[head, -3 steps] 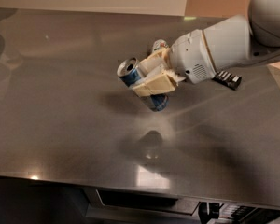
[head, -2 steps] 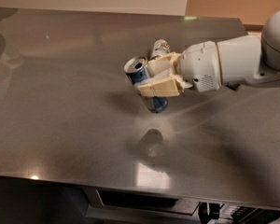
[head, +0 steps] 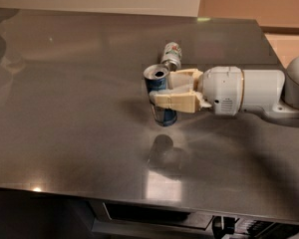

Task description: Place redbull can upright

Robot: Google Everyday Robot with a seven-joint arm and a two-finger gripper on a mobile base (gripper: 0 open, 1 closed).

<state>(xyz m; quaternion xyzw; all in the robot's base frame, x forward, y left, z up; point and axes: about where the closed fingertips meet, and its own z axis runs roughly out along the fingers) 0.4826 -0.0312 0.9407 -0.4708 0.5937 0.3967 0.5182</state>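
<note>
The redbull can (head: 159, 91), blue and silver with an open silver top, is held nearly upright over the middle of the steel table (head: 65, 108). My gripper (head: 165, 89) reaches in from the right and is shut on the can's middle, one cream finger (head: 177, 102) in front and one behind. The can's base is a few centimetres above the table surface.
A shorter silver can with green-red marks (head: 172, 55) lies on the table just behind my gripper. My white arm (head: 249, 91) stretches in from the right edge. The table's front edge runs along the bottom, with dark space below.
The can has swung from tilted to nearly upright in my gripper. My arm has lowered and levelled out, now reaching in horizontally from the right.
</note>
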